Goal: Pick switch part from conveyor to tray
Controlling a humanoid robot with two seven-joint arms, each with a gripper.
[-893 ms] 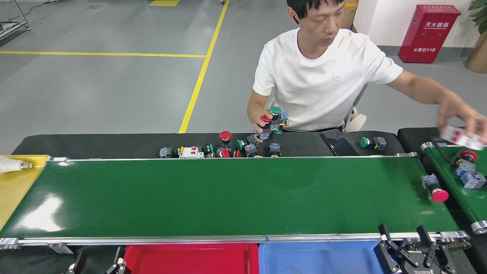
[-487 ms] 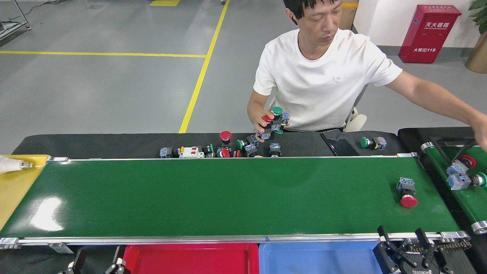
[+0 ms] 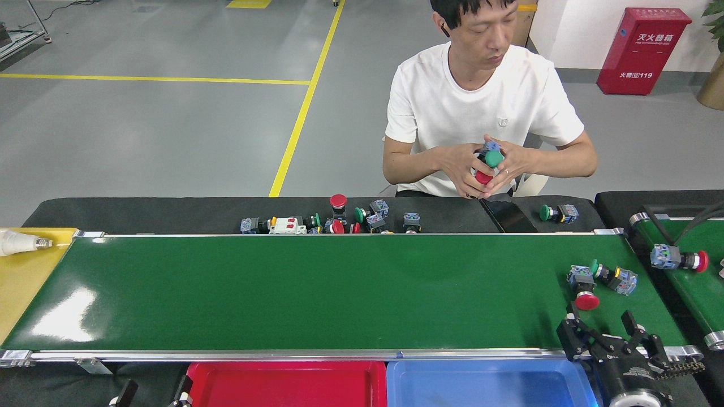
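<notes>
Grey factory floor lies behind the green conveyor [image 3: 317,288]. Reach step: my right tool [image 3: 608,333] hovers at the near rail, prongs spread and empty. Just beyond it lies the red-capped switch part [image 3: 582,285], long axis across the belt, cap toward the tool. Next: descend, close across its body, then carry it left to the red tray [image 3: 283,370]. Left tool [image 3: 153,393] barely shows; its state is unclear.

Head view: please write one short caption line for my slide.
Right gripper, fingers open, near a red-capped switch part on the conveyor; red tray waits below.
</notes>
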